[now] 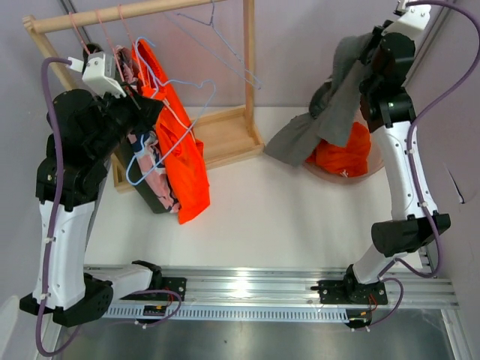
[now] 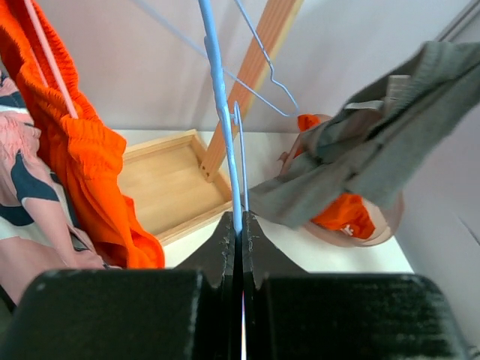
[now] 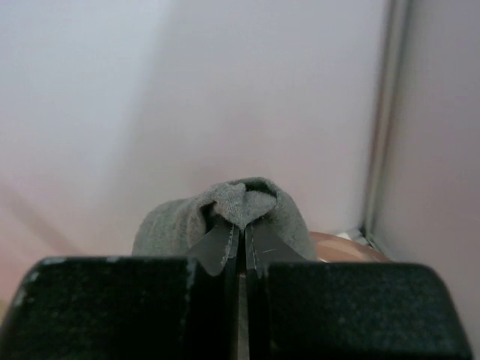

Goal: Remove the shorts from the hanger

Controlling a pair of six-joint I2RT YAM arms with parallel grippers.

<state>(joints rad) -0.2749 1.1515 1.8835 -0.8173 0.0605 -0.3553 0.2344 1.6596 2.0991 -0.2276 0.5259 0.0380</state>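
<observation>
the wooden rack (image 1: 225, 139) stands far left, with orange shorts (image 1: 187, 161) and pink patterned shorts (image 2: 30, 217) hanging on it. the grey shorts (image 1: 337, 112) dangle clear of any hanger above the bowl (image 2: 386, 225), which holds a second orange pair (image 1: 345, 154). the right gripper (image 3: 241, 234) pinches their fabric. the left gripper (image 2: 240, 225) is pressed together on the blue hanger (image 2: 223, 112).

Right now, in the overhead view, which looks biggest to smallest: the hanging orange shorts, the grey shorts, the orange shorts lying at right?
1. Hanging orange shorts
2. Grey shorts, close behind; held up nearer the camera, so unsure
3. Orange shorts at right, partly hidden
</observation>
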